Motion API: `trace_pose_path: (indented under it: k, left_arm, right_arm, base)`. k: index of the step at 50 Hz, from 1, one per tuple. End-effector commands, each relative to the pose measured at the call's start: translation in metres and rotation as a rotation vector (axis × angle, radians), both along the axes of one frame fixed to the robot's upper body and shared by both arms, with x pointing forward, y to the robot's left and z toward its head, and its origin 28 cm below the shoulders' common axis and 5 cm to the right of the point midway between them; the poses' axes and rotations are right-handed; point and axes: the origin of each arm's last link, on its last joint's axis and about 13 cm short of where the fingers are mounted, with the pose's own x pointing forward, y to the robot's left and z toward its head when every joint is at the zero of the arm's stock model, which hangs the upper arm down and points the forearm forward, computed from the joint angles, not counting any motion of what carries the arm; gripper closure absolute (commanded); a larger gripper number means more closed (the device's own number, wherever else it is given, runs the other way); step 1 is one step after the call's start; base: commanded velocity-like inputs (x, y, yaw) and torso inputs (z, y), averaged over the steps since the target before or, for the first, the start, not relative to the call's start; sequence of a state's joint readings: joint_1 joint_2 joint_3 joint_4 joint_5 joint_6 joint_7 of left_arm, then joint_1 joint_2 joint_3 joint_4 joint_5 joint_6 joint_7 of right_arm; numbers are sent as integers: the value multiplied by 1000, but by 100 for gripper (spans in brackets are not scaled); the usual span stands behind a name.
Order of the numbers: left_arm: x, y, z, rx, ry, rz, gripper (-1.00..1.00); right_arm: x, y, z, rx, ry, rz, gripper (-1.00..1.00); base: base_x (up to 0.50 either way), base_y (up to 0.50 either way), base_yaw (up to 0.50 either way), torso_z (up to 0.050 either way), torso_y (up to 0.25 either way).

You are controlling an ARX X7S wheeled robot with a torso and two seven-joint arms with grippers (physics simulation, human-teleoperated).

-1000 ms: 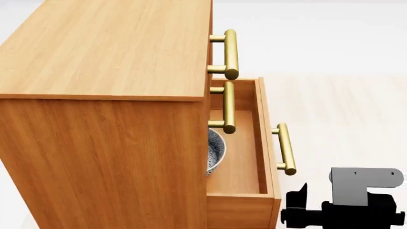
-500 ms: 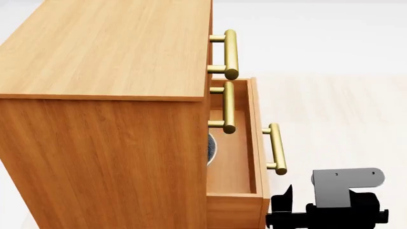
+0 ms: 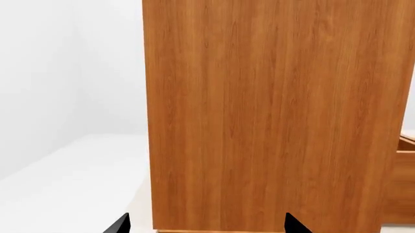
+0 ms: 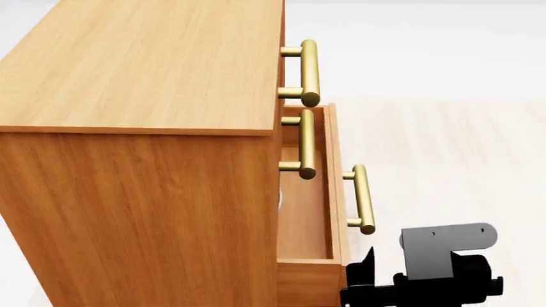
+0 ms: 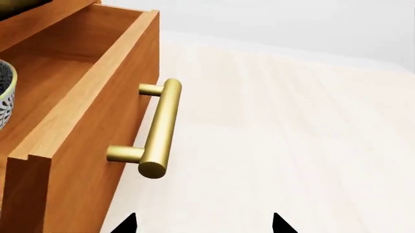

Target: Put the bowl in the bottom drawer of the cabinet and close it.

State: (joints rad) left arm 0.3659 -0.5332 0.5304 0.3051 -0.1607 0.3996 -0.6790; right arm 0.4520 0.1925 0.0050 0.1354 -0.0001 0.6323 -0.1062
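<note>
The bowl (image 5: 5,94) is seen inside the bottom drawer (image 4: 328,211) of the cabinet (image 4: 145,128), against the drawer's inner side, and the drawer is only partly pulled out. The right pincer (image 5: 202,224) is held wide and empty, just beside the drawer's brass handle (image 5: 157,128) without touching it. The left pincer (image 3: 204,225) is likewise spread wide and empty, facing the cabinet's side panel.
</note>
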Motion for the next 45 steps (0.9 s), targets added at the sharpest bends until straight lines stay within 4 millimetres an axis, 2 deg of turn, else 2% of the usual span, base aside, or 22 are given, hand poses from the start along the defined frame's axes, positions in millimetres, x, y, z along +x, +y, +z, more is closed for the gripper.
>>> trace_pose_path:
  k: [1, 45]
  left_arm:
    - [0, 0, 0, 0, 0, 1, -100]
    - [0, 1, -1, -2, -2, 5, -100]
  right_arm:
    - [1, 7, -1, 9, -2, 30, -100]
    - [11, 30, -5, 38, 27, 137, -100]
  base:
    - [0, 0, 0, 0, 0]
    - [0, 0, 0, 0, 0]
